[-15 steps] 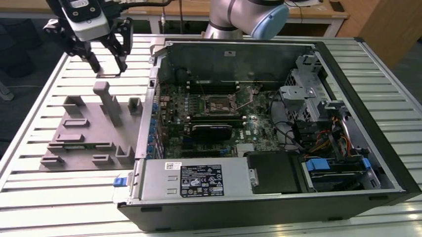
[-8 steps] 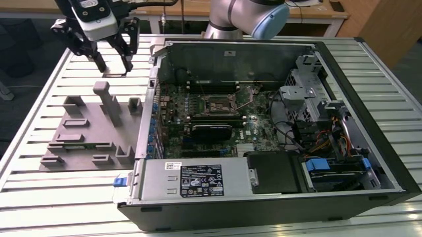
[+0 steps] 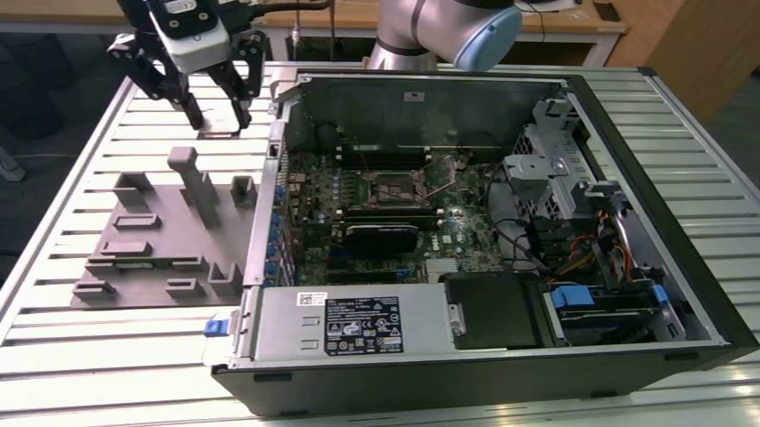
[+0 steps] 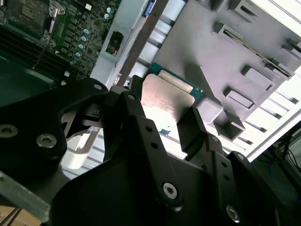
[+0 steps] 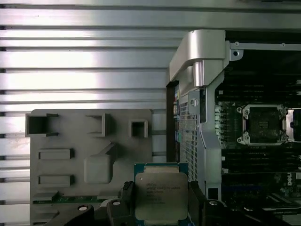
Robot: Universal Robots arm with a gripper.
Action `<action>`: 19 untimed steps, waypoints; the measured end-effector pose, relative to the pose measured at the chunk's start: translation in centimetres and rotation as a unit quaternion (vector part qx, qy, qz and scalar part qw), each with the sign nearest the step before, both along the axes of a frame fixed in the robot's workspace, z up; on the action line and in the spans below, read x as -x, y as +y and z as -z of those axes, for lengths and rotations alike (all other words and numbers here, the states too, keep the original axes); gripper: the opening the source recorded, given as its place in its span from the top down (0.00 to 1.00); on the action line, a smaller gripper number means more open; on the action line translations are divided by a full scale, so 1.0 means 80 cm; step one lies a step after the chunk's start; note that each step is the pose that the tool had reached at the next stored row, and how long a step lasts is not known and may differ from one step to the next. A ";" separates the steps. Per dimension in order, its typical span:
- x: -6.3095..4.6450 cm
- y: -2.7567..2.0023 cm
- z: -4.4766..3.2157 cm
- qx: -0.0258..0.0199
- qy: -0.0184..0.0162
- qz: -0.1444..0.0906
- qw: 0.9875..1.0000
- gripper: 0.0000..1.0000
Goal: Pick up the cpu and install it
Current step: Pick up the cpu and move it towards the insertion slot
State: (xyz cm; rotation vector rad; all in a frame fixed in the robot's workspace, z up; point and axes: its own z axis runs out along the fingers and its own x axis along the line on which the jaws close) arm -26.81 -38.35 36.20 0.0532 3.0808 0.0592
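Gripping the small flat square cpu [image 5: 160, 190], silvery-grey metal top plate over a thin green-edged rim, with the black two-fingered hand [image 5: 161, 202] closed on two opposite edges of the chip. Carrying it in the air, touching nothing but the fingers [image 5: 127, 197]. Hanging at the far end of the exterior view's left, over the far part of the flat grey moulded tray [image 3: 142, 258] on its case-ward side, as far as can be told. Hovering above the slatted metal tabletop [image 3: 71, 160], just outside the far left corner of the open black computer case [image 3: 700, 294].

Judging the pick-up done, with the chip clear of the tray. Leaving the whole of the install: the square metal socket frame [image 3: 390, 189] on the green motherboard [image 3: 464, 240] inside the case is sitting well apart from the chip, toward the exterior view's right. Looking bare inside in the first wrist view.

Lying level, metal plate facing up toward the wrist cameras, underside facing the tray. Showing no real long axis, being close to square. Keeping its sides roughly squared with the tray's edges and the case wall.
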 end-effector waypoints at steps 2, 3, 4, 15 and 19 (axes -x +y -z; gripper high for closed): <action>-0.004 0.0004 0.0000 0.000 0.000 0.000 1.000 0.46; -0.006 0.0005 0.0000 0.000 0.000 0.000 1.000 0.46; -0.008 0.0007 0.0000 0.000 0.000 0.000 1.000 0.46; -0.033 0.0031 0.0000 0.000 0.000 0.000 1.000 0.46; -0.041 0.0036 0.0001 0.000 0.000 0.000 1.000 0.46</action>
